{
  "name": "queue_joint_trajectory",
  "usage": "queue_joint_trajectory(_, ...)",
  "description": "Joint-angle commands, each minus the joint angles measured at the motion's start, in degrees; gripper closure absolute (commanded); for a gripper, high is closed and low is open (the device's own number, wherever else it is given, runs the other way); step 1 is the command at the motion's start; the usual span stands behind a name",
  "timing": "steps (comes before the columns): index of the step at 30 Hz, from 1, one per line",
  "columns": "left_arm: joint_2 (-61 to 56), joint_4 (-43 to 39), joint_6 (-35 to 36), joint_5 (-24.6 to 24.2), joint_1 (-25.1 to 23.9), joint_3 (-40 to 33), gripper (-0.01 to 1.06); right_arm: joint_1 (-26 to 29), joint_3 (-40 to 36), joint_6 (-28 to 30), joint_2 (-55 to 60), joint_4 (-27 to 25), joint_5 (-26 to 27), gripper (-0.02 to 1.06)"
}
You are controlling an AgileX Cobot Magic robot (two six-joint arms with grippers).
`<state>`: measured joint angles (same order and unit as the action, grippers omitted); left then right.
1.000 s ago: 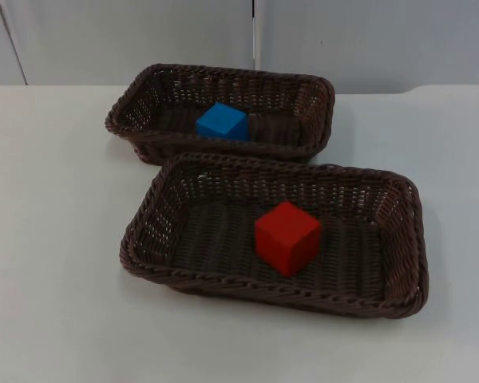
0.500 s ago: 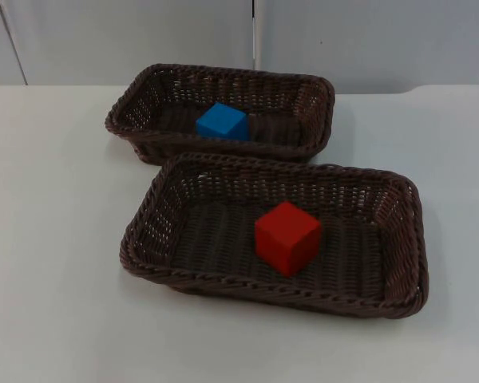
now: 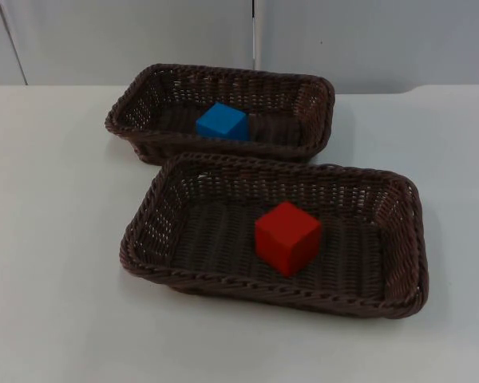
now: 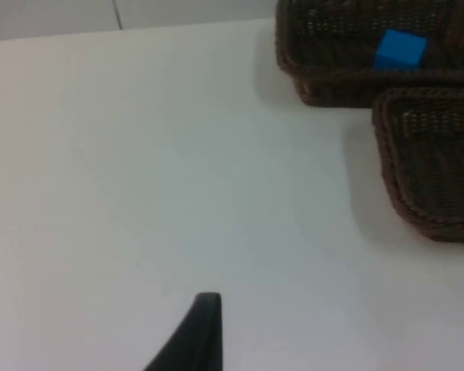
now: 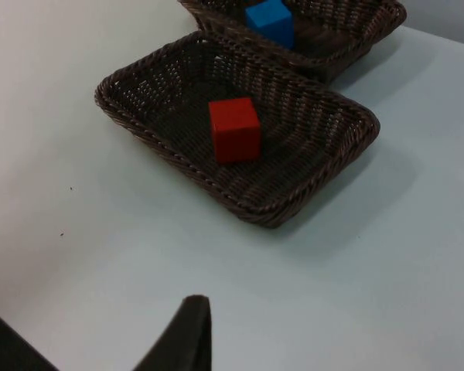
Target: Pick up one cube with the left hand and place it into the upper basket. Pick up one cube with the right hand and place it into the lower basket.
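A blue cube [image 3: 222, 121] lies inside the upper wicker basket [image 3: 311, 104]. A red cube [image 3: 287, 237] rests on the floor of the lower wicker basket [image 3: 263, 289], slightly right of its middle. My left gripper [image 4: 205, 332] waits over bare table to the left of both baskets, well away from the blue cube [image 4: 400, 49], the upper basket [image 4: 332, 85] and the lower basket [image 4: 425, 147]. My right gripper [image 5: 187, 332] waits over bare table off the lower basket [image 5: 162, 147], apart from the red cube [image 5: 234, 129]. Beyond lie the blue cube [image 5: 270, 21] and upper basket [image 5: 367, 42].
The two dark brown baskets stand close together on the white table [image 3: 56, 239], the upper one near the grey partition wall [image 3: 128, 40]. Open table lies to the left, right and front of them.
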<state>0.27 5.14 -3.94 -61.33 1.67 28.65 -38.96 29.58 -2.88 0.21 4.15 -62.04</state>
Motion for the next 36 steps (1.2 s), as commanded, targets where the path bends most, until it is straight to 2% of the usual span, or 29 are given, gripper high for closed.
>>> queue_joint_trajectory(1, -0.3, 0.0, 0.4, -0.2, -1.2, -0.3, 0.0, -0.2, 0.0, 0.1, -0.2, -0.3, 0.3, -0.01)
queue_joint_trajectory(7, -0.3, 0.0, 0.4, -0.2, -4.8, -0.3, 0.0, -0.2, 0.0, 0.1, -0.2, -0.3, 0.3, -0.01)
queue_joint_trajectory(22, -0.3, 0.0, 0.4, -0.2, -4.8, -0.3, 0.0, 0.4, 0.0, 0.1, -0.2, -0.3, 0.3, -0.01)
queue_joint_trajectory(27, -0.3, 0.0, 0.4, -0.2, -4.8, -0.3, 0.0, 4.4, 0.0, 0.1, -0.2, -0.3, 0.3, -0.01)
queue_joint_trajectory(36, -0.3, 0.0, 0.4, -0.2, -4.8, -0.3, 0.0, 15.9, 0.0, 0.1, -0.2, -0.3, 0.3, -0.01)
